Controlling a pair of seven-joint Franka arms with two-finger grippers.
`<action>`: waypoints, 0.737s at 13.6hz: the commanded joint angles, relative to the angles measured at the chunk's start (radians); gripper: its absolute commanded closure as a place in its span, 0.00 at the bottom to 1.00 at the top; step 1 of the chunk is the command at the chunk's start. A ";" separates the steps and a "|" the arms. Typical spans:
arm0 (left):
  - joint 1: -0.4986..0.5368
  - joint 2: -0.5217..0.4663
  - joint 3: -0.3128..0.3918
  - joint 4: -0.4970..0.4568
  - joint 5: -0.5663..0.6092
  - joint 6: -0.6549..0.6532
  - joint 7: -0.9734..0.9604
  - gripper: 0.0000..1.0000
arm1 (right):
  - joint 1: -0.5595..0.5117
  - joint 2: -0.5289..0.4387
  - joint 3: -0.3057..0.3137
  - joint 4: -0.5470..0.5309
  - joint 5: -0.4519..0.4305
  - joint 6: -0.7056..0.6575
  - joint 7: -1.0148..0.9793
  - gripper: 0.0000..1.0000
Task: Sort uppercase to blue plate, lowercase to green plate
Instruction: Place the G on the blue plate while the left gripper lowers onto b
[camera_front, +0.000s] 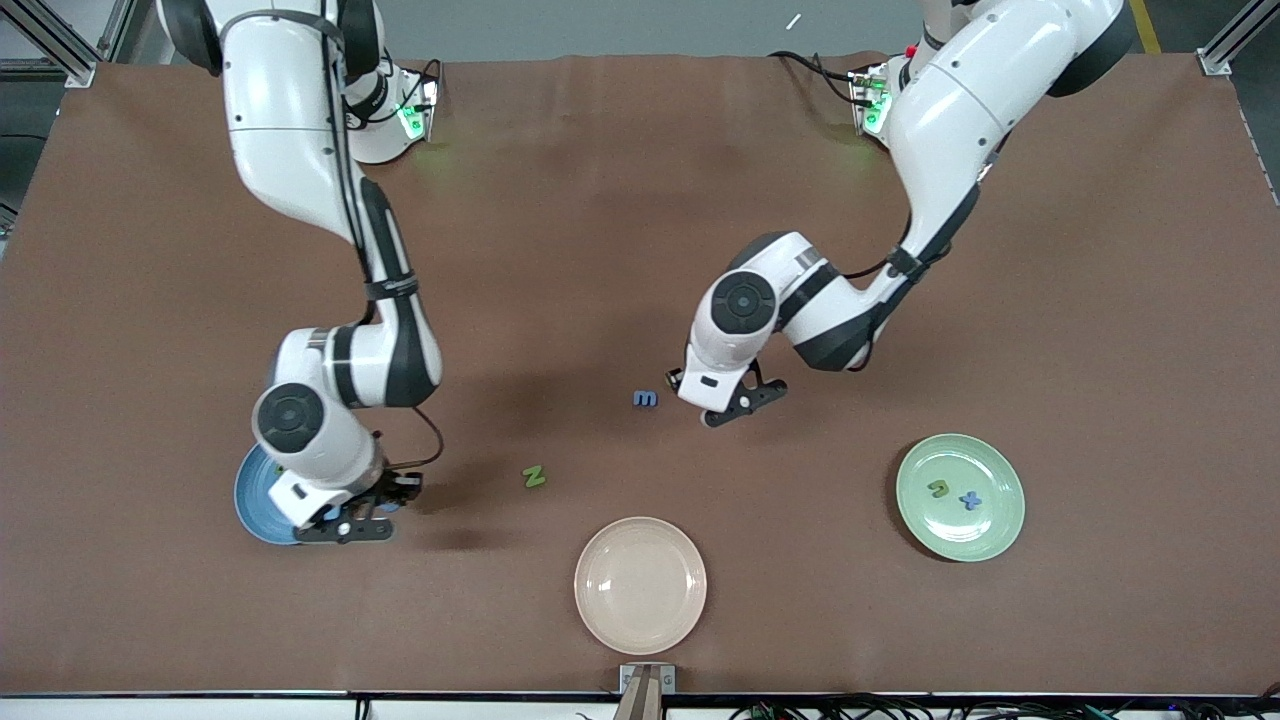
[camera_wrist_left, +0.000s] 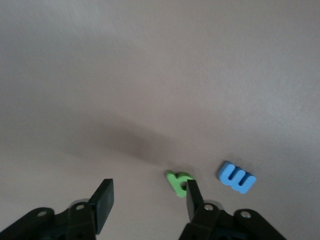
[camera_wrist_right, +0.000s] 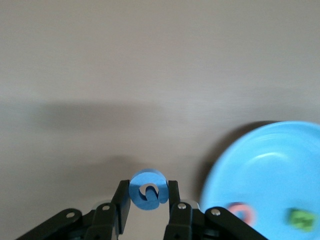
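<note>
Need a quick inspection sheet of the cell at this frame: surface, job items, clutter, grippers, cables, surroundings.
Surface: brown table cover, wrinkled near the bases.
Job's things: blue plate holds a red letter and a green letter; green plate holds green u and blue x; green N, blue m and green q lie on the cover.
Clutter: beige plate, bare.
Grippers: right gripper shut on blue G beside the blue plate; left gripper open, one finger hovering above the green q.
Cables: bundles below the table's near edge.
Surroundings: aluminium frame posts.
</note>
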 joint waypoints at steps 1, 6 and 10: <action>-0.055 0.019 0.042 0.009 -0.002 0.035 -0.113 0.35 | -0.088 -0.022 0.016 -0.016 0.010 -0.023 -0.164 0.94; -0.153 0.025 0.127 0.007 0.010 0.089 -0.314 0.41 | -0.180 -0.015 0.019 -0.025 0.010 -0.059 -0.324 0.85; -0.202 0.034 0.171 0.010 0.025 0.103 -0.369 0.42 | -0.195 -0.012 0.032 -0.023 0.010 -0.059 -0.325 0.22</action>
